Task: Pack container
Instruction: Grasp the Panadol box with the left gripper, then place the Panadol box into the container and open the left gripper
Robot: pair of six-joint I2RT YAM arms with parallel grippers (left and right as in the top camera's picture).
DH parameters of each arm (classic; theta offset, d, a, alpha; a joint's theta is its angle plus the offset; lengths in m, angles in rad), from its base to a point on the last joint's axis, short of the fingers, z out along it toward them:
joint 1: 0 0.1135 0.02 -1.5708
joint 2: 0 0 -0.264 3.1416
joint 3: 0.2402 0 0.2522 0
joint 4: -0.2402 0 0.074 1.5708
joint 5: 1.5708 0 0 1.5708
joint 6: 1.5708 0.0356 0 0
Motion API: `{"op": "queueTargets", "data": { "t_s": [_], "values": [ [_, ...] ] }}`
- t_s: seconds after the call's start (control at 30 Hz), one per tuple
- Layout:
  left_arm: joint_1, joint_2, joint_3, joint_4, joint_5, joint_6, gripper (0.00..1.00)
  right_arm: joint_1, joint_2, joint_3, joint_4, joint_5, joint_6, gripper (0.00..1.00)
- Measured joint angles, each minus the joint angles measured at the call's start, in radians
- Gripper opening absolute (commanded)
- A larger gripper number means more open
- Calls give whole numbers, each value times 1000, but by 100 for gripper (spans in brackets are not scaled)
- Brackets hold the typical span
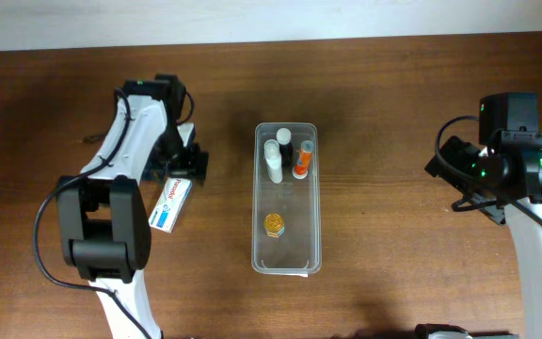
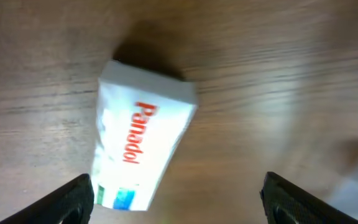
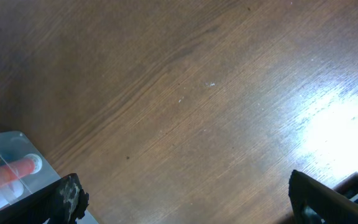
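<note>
**Panadol box next in line as clear bin fills up**

The clear plastic container lies lengthwise at the middle of the wooden table. It holds a white bottle, a white-capped dark bottle and an orange bottle at its far end, with a gold-lidded jar nearer the middle. The near end is bare.

Well to its left lies a Panadol box, flat on the wood. The left gripper hangs over it with jaws spread wide and nothing in them. The box sits skewed and closer to one finger (the wrist view shows this best), so the grasp likely calls for centring first, turning the wrist to close across the narrow width, then a light squeeze on the cardboard.

The right gripper waits far off, jaws wide and empty
</note>
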Motion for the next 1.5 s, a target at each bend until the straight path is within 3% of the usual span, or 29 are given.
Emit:
{"op": "queueTargets", "data": {
  "t_s": [0.13, 0.33, 0.67, 1.07, 1.27, 1.5],
  "values": [
    [17, 0, -51, 46, -49, -3, 93, 0, 0, 0, 0, 0, 0, 98],
    [42, 0, -133, 152, -75, -8, 93, 0, 0, 0, 0, 0, 0, 98],
    [43, 0, -202, 183, -70, 1, 49, 0, 0, 0, 0, 0, 0, 98],
    [31, -21, -96, 6, 32, -3, 43, 0, 0, 0, 0, 0, 0, 98],
    [-50, -201, -71, -36, 62, -37, 43, 0, 0, 0, 0, 0, 0, 98],
    [-241, -454, -51, -24, 146, -100, 44, 0, 0, 0, 0, 0, 0, 99]
  ]
}}
